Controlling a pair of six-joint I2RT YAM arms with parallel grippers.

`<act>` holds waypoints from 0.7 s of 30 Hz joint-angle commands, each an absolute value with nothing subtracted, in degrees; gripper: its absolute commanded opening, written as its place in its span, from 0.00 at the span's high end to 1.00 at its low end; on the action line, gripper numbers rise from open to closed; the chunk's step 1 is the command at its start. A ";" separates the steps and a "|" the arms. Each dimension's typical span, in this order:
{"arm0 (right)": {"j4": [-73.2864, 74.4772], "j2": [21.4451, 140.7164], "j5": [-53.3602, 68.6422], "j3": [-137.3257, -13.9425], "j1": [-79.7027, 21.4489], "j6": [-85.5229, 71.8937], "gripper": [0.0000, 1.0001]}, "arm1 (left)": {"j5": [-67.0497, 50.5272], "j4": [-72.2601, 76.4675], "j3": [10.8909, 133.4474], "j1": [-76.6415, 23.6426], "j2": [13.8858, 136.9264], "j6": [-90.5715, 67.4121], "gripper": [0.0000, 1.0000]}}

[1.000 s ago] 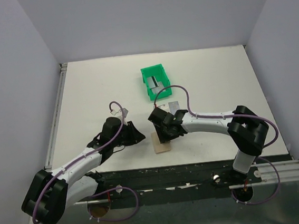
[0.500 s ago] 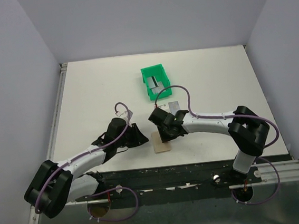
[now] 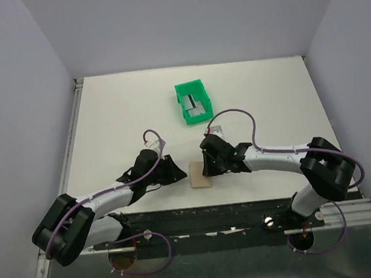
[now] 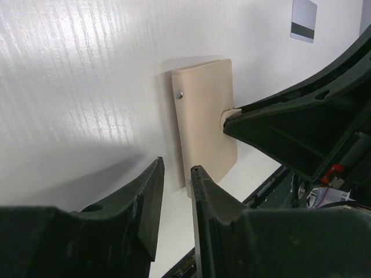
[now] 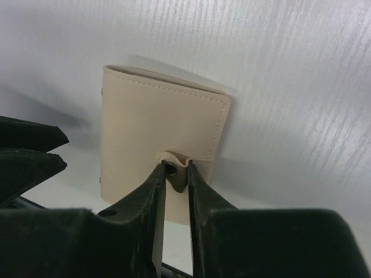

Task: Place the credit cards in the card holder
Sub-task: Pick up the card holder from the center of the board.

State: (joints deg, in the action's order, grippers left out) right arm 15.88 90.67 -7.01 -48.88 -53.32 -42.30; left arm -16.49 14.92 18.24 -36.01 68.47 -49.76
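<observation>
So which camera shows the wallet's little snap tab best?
Right wrist: the snap tab sits close up between the right gripper fingers. Left wrist shows only its edge; from the top it's hidden.

Seen from above, the card holder is hemmed in at 9 o'clock by the left pincer, which sits just beside it with a narrow gap between its fingers. At 2 o'clock the right pincer is clamped on the holder's snap tab, its arm blocking the side toward 3 o'clock. Toward 12 o'clock bare table runs up to the green bin, with a striped card lying flat near 1 o'clock, while at 6 o'clock the table's edge and a dark rail are close by.
</observation>
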 commanded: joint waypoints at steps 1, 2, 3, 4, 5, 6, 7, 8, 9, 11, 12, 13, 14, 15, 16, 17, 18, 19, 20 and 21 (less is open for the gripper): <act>9.94 89.21 -0.81 -44.39 -51.42 -44.03 0.93 | -18.19 20.74 16.18 -36.30 66.89 -52.38 0.59; 9.41 89.12 -0.44 -44.12 -51.07 -43.95 0.93 | -18.54 21.44 16.17 -36.30 66.71 -52.47 0.57; 8.97 89.12 1.21 -44.12 -50.98 -43.86 0.93 | -18.72 21.88 16.17 -36.30 66.71 -52.56 0.55; 8.62 89.21 1.75 -44.03 -50.80 -43.77 0.93 | -18.98 22.32 16.17 -36.30 66.80 -52.65 0.53; 8.09 89.21 2.37 -44.03 -50.63 -43.60 0.93 | -19.25 22.76 16.17 -36.39 66.71 -52.47 0.50; 7.56 89.12 2.90 -43.95 -50.54 -43.59 0.93 | -19.42 23.20 16.17 -36.47 66.88 -52.38 0.49; 6.95 89.03 3.42 -43.86 -50.62 -43.42 0.93 | -19.51 23.38 16.17 -36.47 66.97 -52.30 0.47; 6.51 88.95 4.04 -43.77 -50.62 -43.42 0.93 | -19.51 23.38 16.43 -36.65 67.23 -52.12 0.46; 5.89 88.86 4.56 -43.60 -50.54 -43.42 0.93 | -19.51 23.47 16.61 -36.82 67.50 -51.86 0.46; 5.01 88.60 5.27 -43.33 -50.45 -43.50 0.93 | -19.51 23.47 16.79 -37.18 68.11 -51.77 0.45; 4.92 88.51 5.27 -43.24 -50.45 -43.68 0.93 | -19.51 23.47 16.96 -37.18 68.55 -51.77 0.45; 4.83 88.51 5.27 -43.16 -50.54 -43.59 0.93 | -19.34 23.29 16.88 -37.26 68.55 -51.85 0.45; 4.83 88.33 5.10 -42.98 -50.54 -43.77 0.93 | -19.07 23.03 16.88 -37.44 68.55 -51.68 0.45; 4.75 88.16 5.01 -42.80 -50.36 -44.03 0.94 | -18.38 22.51 16.79 -37.62 68.29 -51.59 0.46; 4.83 88.07 4.84 -42.54 -50.27 -44.12 0.96 | -17.85 21.89 16.70 -37.53 67.94 -51.42 0.45; 4.83 87.98 4.75 -42.37 -50.19 -44.03 0.98 | -17.49 21.10 16.70 -37.62 67.59 -51.07 0.45; 4.83 87.89 4.75 -42.19 -50.10 -44.21 1.00 | -16.97 20.31 16.70 -37.70 67.15 -50.80 0.45; 4.92 87.72 4.66 -42.01 -50.01 -44.30 1.00 | -16.53 19.43 16.61 -37.71 66.63 -50.45 0.45; 4.92 87.54 4.57 -41.66 -49.92 -44.38 1.00 | -16.18 18.64 16.61 -37.62 66.19 -50.19 0.45; 4.92 87.28 4.57 -41.40 -49.83 -44.38 1.00 | -15.56 17.76 16.61 -37.62 65.66 -49.84 0.45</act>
